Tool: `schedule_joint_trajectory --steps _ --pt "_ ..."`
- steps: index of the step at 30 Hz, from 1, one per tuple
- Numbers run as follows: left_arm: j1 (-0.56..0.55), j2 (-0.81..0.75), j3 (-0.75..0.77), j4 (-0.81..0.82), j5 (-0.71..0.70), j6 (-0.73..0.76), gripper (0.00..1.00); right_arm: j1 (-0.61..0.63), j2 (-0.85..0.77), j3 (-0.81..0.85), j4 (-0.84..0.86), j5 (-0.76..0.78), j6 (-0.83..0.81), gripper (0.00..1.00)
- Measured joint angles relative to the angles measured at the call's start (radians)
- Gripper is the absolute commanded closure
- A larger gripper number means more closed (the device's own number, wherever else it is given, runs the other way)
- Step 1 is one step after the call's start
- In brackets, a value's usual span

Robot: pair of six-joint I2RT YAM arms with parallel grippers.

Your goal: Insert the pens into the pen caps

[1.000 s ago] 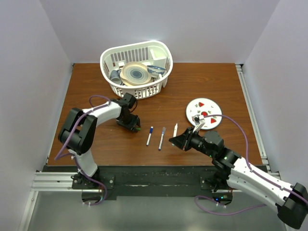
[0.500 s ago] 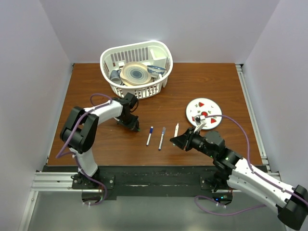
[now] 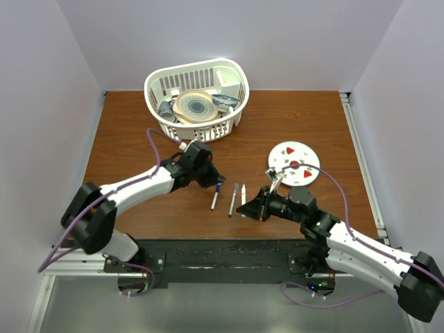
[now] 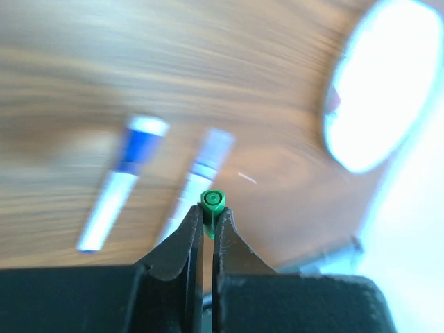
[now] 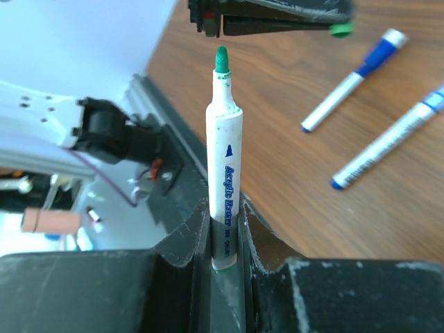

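My left gripper [image 4: 207, 211] is shut on a small green pen cap [image 4: 213, 202], held above the table. On the wood below it lie two white pens, both blue-ended [image 4: 118, 191]. My right gripper [image 5: 224, 215] is shut on a third white pen [image 5: 224, 152], its bare green tip pointing up toward the left gripper [image 5: 277, 15] and the green cap [image 5: 339, 29], a small gap apart. From above, the left gripper [image 3: 214, 179] and the right gripper [image 3: 248, 202] face each other over the two lying pens [image 3: 215, 196] [image 3: 233, 200].
A white basket [image 3: 154, 83] with dishes stands at the back of the table. A white plate [image 3: 297, 164] with red marks lies right of centre, beyond the right arm. The table's front edge and metal rail run just in front of the right gripper.
The left arm swung from the table's left to the centre and its jaws shut on the green cap. The right gripper shifted slightly left with its pen.
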Motion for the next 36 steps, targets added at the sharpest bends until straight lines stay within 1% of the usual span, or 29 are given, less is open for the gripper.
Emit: schedule_joint_trajectory --steps 2,4,6,8,12,16,18,23,36 --pt "-0.026 -0.086 -0.066 0.149 0.043 0.068 1.00 0.000 0.016 -0.007 0.054 -0.040 0.005 1.00" --pt "-0.036 -0.183 -0.187 0.354 0.097 0.114 1.00 0.001 0.029 -0.018 0.113 -0.069 0.010 1.00" --pt "-0.035 -0.270 -0.332 0.565 0.154 0.130 1.00 0.002 0.046 -0.026 0.161 -0.095 0.015 1.00" --pt "-0.035 -0.308 -0.427 0.702 0.200 0.137 1.00 0.004 0.062 -0.031 0.193 -0.112 0.018 1.00" --pt "-0.035 -0.300 -0.472 0.875 0.283 0.137 1.00 0.009 0.067 -0.035 0.224 -0.118 0.019 1.00" --pt "-0.035 -0.296 -0.508 1.096 0.355 0.119 1.00 0.009 0.068 -0.036 0.238 -0.119 0.020 1.00" --pt "-0.035 -0.296 -0.520 1.153 0.373 0.118 1.00 0.009 0.070 -0.038 0.247 -0.121 0.023 1.00" --pt "-0.035 -0.295 -0.522 1.209 0.395 0.118 1.00 0.015 0.074 -0.054 0.262 -0.124 0.026 1.00" --pt "-0.035 -0.314 -0.522 1.172 0.395 0.145 1.00 0.026 0.077 -0.055 0.270 -0.125 0.028 1.00"
